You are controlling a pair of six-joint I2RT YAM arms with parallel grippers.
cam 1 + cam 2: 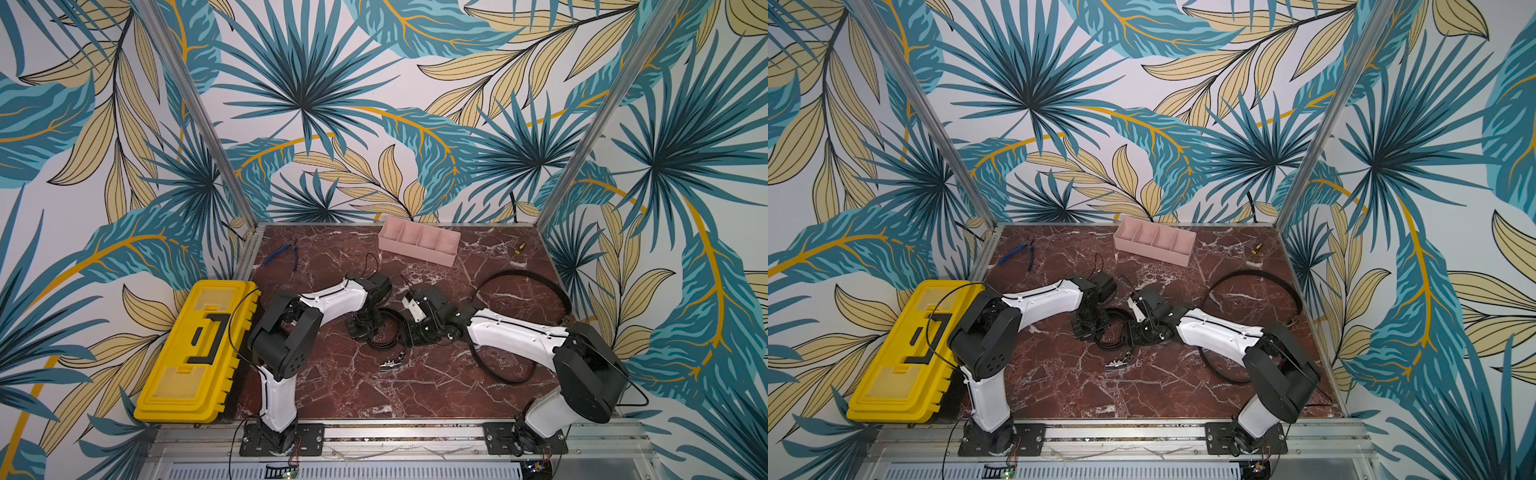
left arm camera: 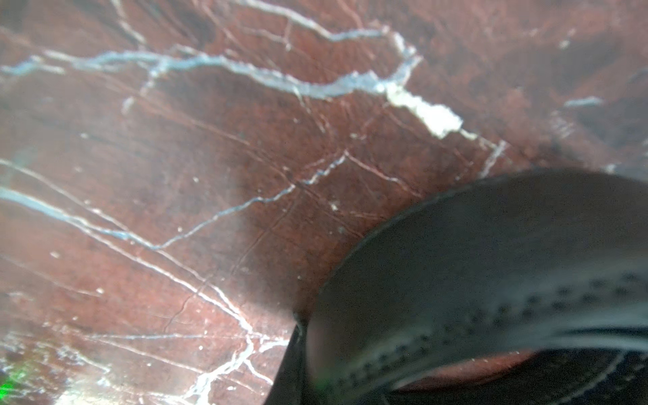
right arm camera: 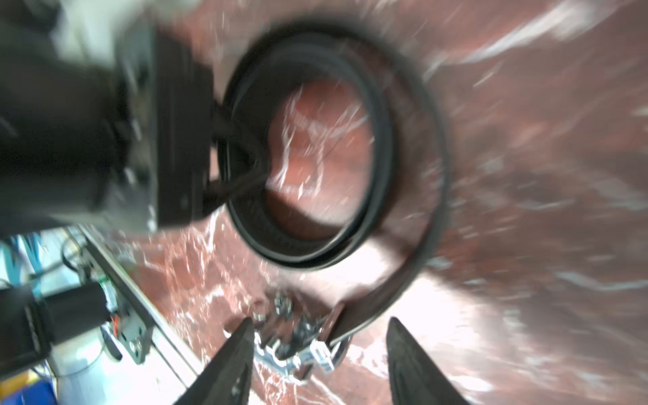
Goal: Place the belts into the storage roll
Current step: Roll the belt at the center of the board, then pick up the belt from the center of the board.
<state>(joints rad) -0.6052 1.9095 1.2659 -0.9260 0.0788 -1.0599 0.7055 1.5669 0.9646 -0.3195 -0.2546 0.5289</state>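
Coiled belt [image 3: 382, 140] sits mid-table, well short of storage roll [image 1: 417, 251] at the back. Second belt [image 1: 523, 277] lies loose to the right. Left gripper [image 1: 365, 328] looks clamped on the coil wall; blurry, not certain. Right gripper [image 3: 321, 321] is spread wide, clear of the buckle [image 3: 298, 345], gripping nothing. Suggest: pinch strap just behind buckle, pull tail snug to coil before lifting.

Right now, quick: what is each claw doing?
Left gripper: closed on the coiled belt.
Right gripper: open, holding nothing.
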